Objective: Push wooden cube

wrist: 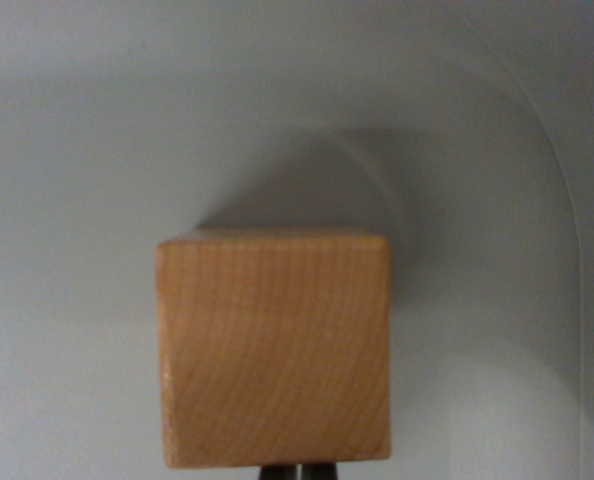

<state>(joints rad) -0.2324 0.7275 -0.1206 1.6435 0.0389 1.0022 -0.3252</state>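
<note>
A light wooden cube (274,350) fills the lower middle of the wrist view, resting on a white surface (77,200). Its grain runs in faint curved lines, and a soft shadow falls behind it and to the wrist view's right. Only the two dark fingertips of my gripper (299,472) show, at the bottom edge just under the cube's near face. They stand pressed close together with a hairline gap and nothing held between them. They sit right against the cube's near lower edge. The rest of the gripper is out of frame.
A thin curved line (575,260) runs down the wrist view's right side, an edge or seam in the white surface. Plain white surface lies beyond the cube and to both sides.
</note>
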